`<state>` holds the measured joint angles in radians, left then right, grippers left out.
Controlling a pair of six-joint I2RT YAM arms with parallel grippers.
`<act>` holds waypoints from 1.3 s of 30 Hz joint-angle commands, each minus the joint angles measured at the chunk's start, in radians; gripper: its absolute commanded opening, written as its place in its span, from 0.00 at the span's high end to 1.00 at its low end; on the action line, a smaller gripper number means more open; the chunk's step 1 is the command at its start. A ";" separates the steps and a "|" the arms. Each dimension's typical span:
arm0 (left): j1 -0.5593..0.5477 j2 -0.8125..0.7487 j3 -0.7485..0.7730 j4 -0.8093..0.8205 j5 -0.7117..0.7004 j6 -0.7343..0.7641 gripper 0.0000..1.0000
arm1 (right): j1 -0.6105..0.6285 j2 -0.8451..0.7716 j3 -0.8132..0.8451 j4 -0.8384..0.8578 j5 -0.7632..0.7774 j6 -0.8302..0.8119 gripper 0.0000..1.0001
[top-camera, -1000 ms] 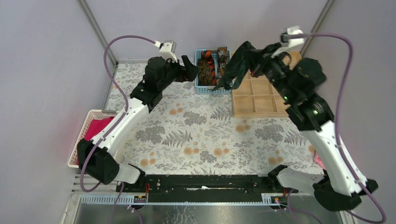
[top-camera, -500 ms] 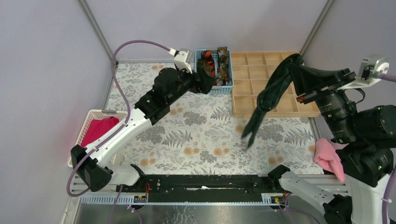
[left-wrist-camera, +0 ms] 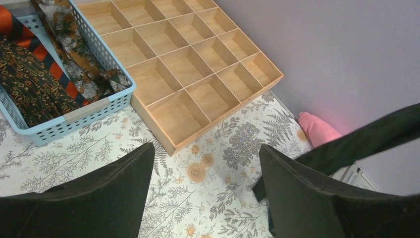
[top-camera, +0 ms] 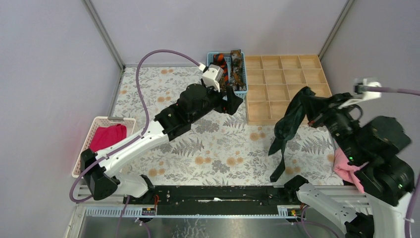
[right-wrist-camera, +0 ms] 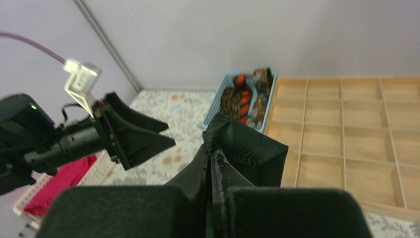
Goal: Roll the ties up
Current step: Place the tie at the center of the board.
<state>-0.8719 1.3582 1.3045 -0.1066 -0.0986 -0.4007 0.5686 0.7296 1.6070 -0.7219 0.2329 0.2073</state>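
The right arm (top-camera: 376,144) is held raised just in front of the near right corner of the wooden tray (top-camera: 282,64). The right fingers (right-wrist-camera: 200,168) are pressed shut on the bunched top of the black-green tie (top-camera: 289,119), which hangs down away from the tray toward the front edge of the counter (top-camera: 213,144); whether its tip touches the counter cannot be told. The left arm (top-camera: 163,124) is stretched high toward the tray's near left corner with the left fingers (left-wrist-camera: 141,163) spread wide and holding nothing, a broad stretch of counter is seen in front of the tray between both arms, and the other ties (left-wrist-camera: 29,84) lie in the blue basket (left-wrist-camera: 79,116) just beside the tray's left side.
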 commanded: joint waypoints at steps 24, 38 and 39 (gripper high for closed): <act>-0.005 -0.355 -0.195 -0.089 -0.811 -0.034 0.08 | 0.071 0.854 -0.102 0.303 -0.491 -0.031 1.00; -0.003 -0.316 -0.162 -0.142 -0.932 -0.020 0.06 | 0.205 1.401 0.355 0.087 -0.687 -0.079 1.00; -0.003 -0.317 -0.167 -0.143 -0.932 -0.023 0.05 | 0.205 1.435 0.396 0.079 -0.691 -0.074 1.00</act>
<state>-0.8757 1.0515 1.1278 -0.2474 -0.9607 -0.4229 0.7551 2.0632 1.8565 -0.5526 -0.3817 0.1505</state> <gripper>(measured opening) 0.941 0.022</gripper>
